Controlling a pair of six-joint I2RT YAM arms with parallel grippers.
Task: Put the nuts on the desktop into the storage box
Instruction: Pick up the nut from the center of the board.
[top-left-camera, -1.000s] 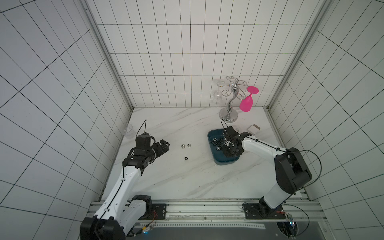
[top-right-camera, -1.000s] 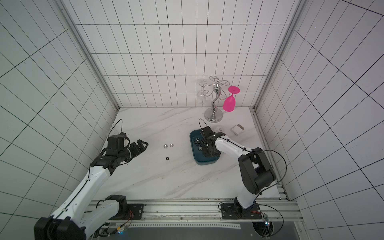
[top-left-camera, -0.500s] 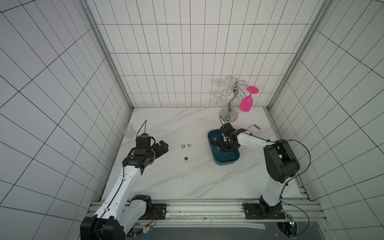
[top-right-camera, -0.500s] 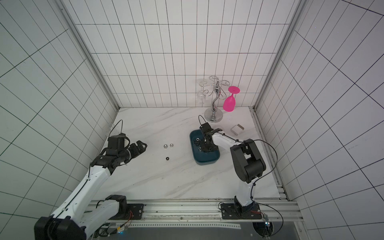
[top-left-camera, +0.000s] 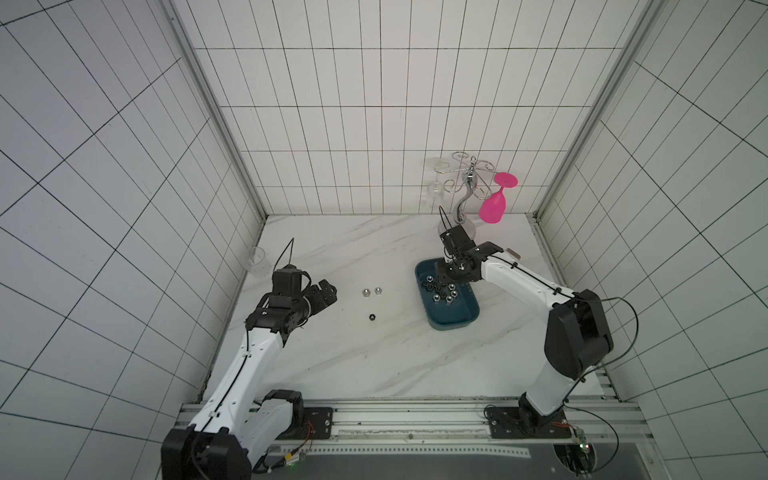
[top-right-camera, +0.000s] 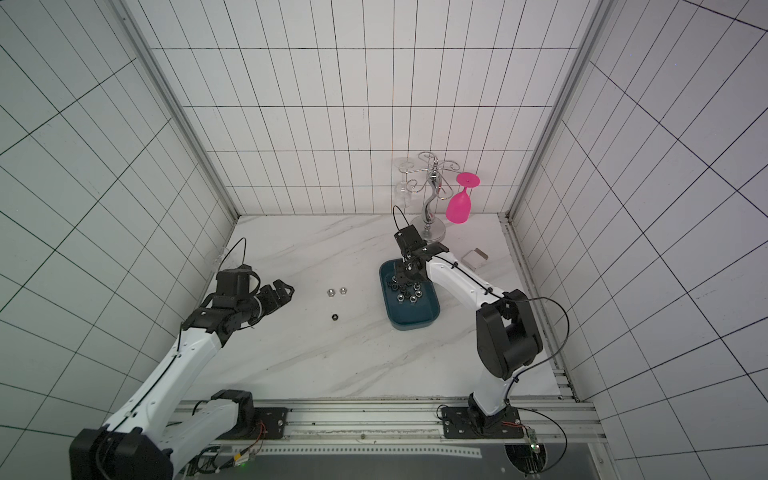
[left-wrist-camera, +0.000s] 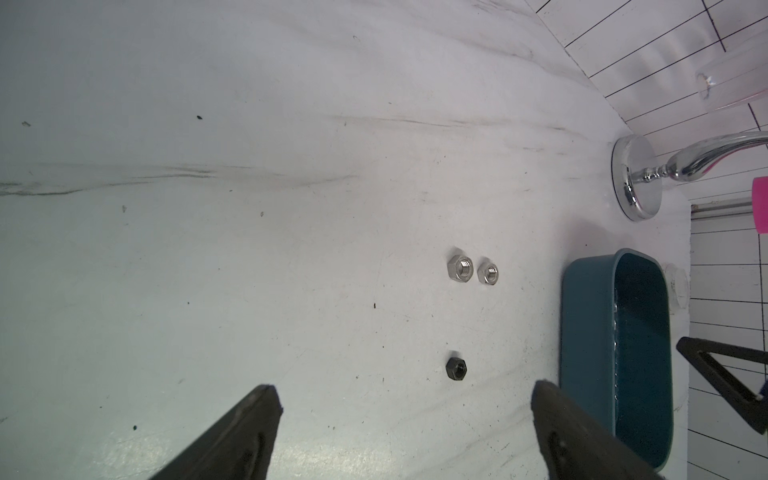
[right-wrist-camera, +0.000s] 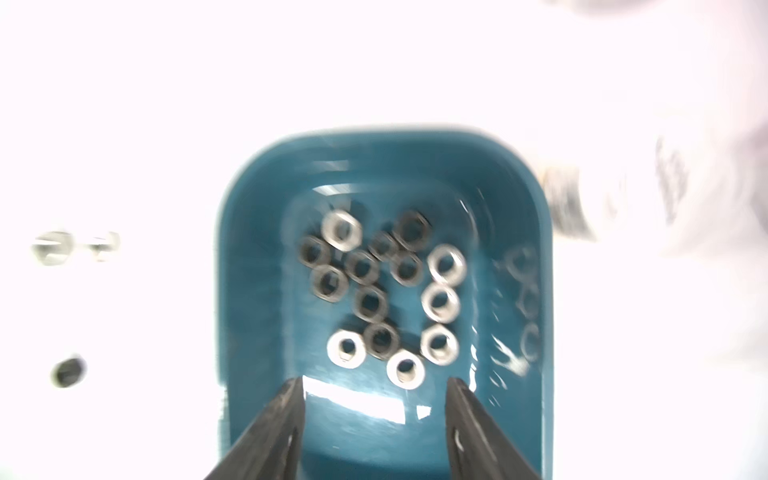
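Observation:
The teal storage box (top-left-camera: 453, 326) (top-right-camera: 411, 325) sits right of centre on the white desktop (top-left-camera: 374, 365), with several black and silver nuts (right-wrist-camera: 370, 303) in its far half. On the desktop to its left lie two silver nuts (top-left-camera: 366, 292) (top-left-camera: 377, 290) and one black nut (top-left-camera: 372, 317), also seen in the left wrist view as silver nuts (left-wrist-camera: 460, 269) (left-wrist-camera: 488, 273) and a black nut (left-wrist-camera: 456, 368). My right gripper (right-wrist-camera: 376, 382) hangs open and empty above the box's far end. My left gripper (left-wrist-camera: 405, 390) (top-left-camera: 326, 291) is open and empty, left of the loose nuts.
A chrome glass rack (top-left-camera: 461, 208) with a pink glass (top-left-camera: 492, 208) stands at the back right. A clear glass (top-left-camera: 257, 262) stands by the left wall. A small white box (top-right-camera: 475, 257) and a white jar (left-wrist-camera: 676, 286) lie beyond the storage box.
My right gripper has shifted toward the far end of the box, and its jaws have parted from nearly shut to open. The left arm has not moved.

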